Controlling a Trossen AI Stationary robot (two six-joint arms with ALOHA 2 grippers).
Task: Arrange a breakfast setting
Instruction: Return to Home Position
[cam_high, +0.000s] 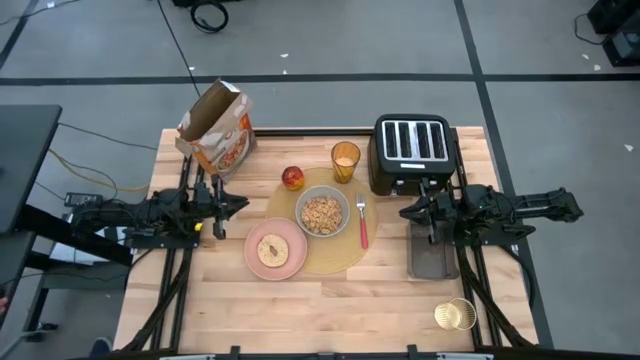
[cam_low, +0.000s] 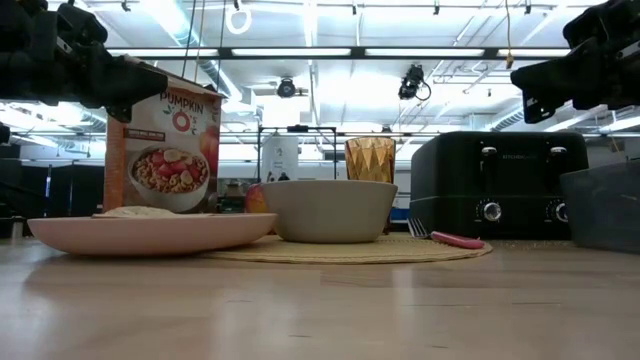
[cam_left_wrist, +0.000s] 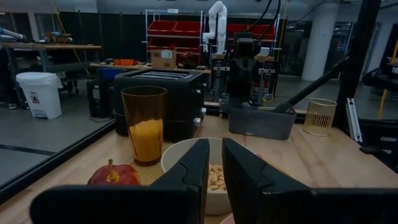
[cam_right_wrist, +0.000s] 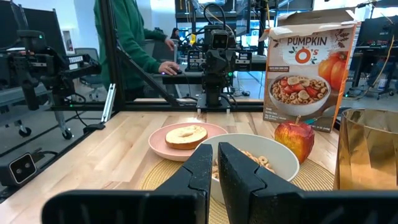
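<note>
A round tan placemat (cam_high: 335, 255) lies mid-table. On it stand a grey bowl (cam_high: 322, 213) of cereal and a red-handled fork (cam_high: 362, 225). A red-yellow apple (cam_high: 293, 178) and an amber glass (cam_high: 345, 160) stand at its far edge. A pink plate (cam_high: 275, 248) with a bagel overlaps its near-left rim. My left gripper (cam_high: 240, 203) hovers left of the bowl, slightly open and empty. My right gripper (cam_high: 405, 211) hovers right of the fork, shut and empty. Both point at the bowl (cam_left_wrist: 186, 155) (cam_right_wrist: 273, 155).
A black four-slot toaster (cam_high: 412, 152) stands at the far right. An open cereal box (cam_high: 215, 128) stands at the far left. A grey tray (cam_high: 432, 250) lies under the right arm, and a gold wire cup (cam_high: 455, 314) is near the front right. A person in green (cam_right_wrist: 134, 37) stands beyond the table.
</note>
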